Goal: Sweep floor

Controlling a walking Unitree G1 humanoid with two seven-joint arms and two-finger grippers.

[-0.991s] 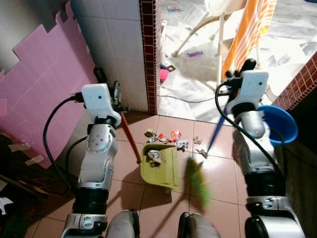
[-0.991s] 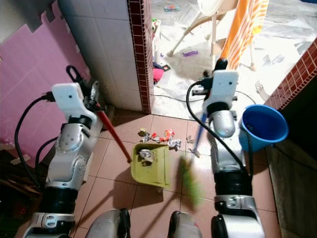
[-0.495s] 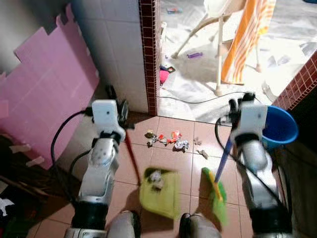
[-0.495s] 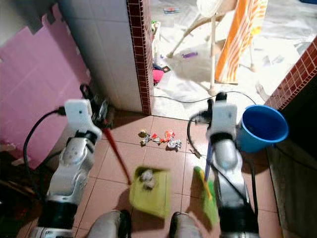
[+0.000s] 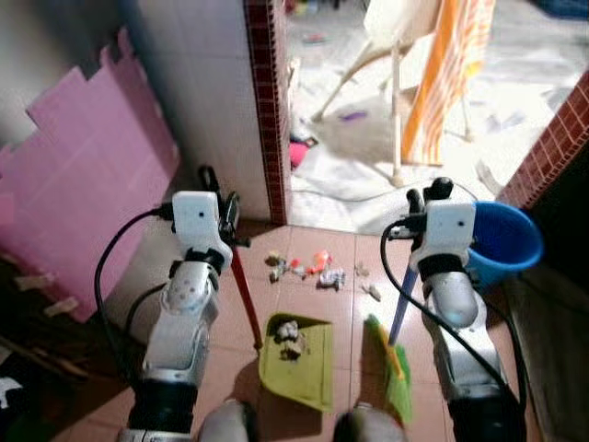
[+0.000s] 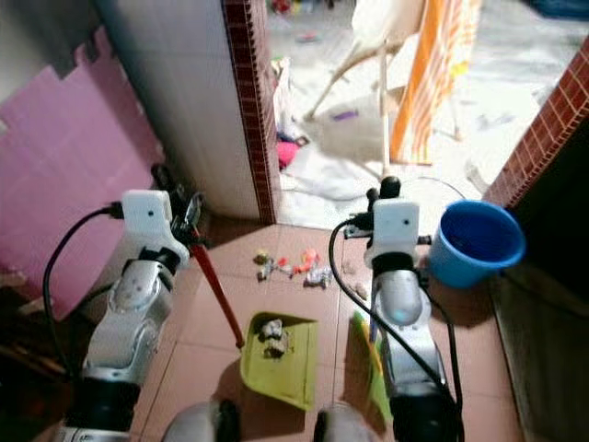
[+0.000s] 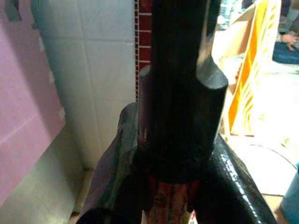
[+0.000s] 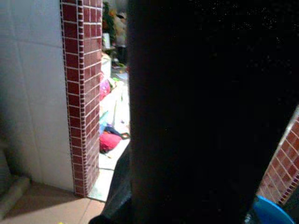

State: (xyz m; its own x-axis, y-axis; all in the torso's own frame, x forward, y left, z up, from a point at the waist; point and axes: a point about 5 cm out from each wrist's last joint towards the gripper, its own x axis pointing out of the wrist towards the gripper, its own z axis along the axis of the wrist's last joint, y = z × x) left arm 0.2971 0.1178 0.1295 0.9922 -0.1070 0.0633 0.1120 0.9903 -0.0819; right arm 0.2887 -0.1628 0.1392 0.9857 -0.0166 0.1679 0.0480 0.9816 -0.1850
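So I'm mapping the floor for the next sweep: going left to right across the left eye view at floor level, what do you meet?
Pink foam board → red dustpan handle → yellow-green dustpan → green broom head → blue bucket.

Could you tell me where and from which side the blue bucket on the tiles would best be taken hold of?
Probably by its rim. The blue bucket stands upright and open-topped beside the right arm, so its thin rim is exposed for a two-fingered pinch. Coming from above on the near side looks best: the red-tiled wall crowds the far side. Any handle cannot be made out.
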